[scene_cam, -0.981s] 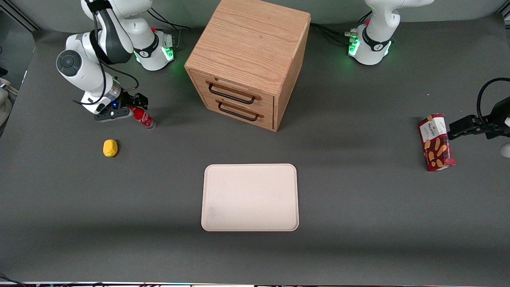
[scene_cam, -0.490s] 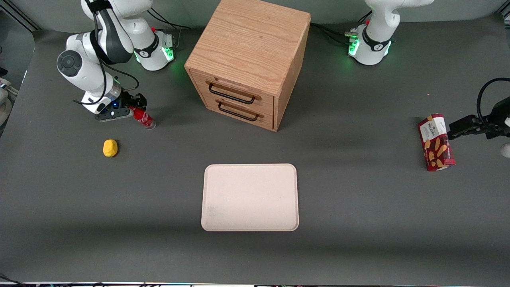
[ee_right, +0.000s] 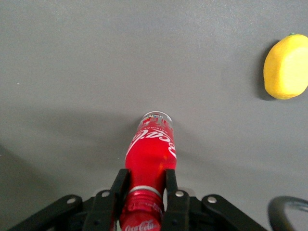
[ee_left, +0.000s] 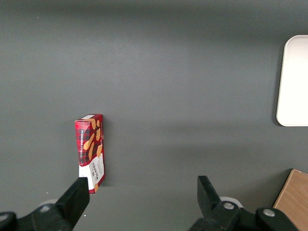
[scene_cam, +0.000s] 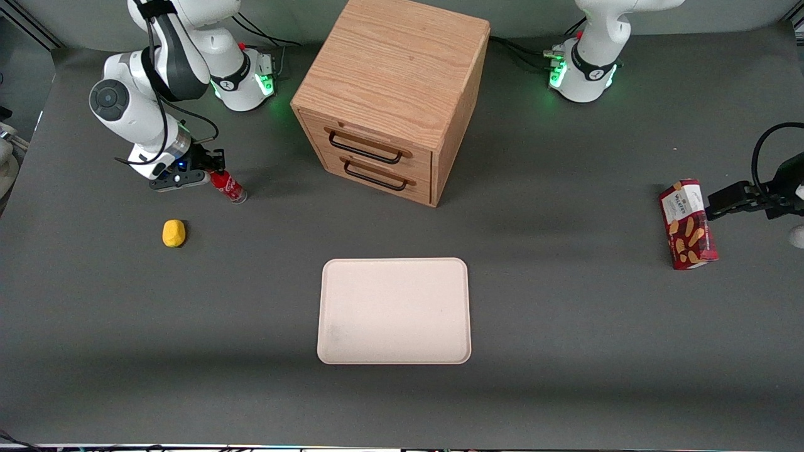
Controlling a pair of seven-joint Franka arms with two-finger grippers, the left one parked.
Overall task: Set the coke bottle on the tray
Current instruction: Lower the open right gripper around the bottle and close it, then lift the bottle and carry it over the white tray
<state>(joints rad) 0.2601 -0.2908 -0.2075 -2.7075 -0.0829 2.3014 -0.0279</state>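
Observation:
The coke bottle [scene_cam: 229, 187], with red label and clear base, stands upright, its base down at the table surface. My right gripper [scene_cam: 213, 171] is shut on its neck just below the red cap. In the right wrist view the two black fingers [ee_right: 119, 185] press both sides of the bottle [ee_right: 151, 144], and the gripper [ee_right: 146, 177] holds the cap end. The cream-pink tray [scene_cam: 394, 311] lies flat and bare, nearer the front camera than the cabinet; its edge also shows in the left wrist view [ee_left: 293, 82].
A wooden two-drawer cabinet [scene_cam: 392, 94] stands mid-table. A yellow lemon [scene_cam: 174, 233] lies nearer the front camera than the bottle; it also shows in the right wrist view [ee_right: 285, 73]. A red biscuit box [scene_cam: 688, 224] stands toward the parked arm's end.
The gripper has closed on the bottle. The bottle is as upright as before. Nothing else has moved.

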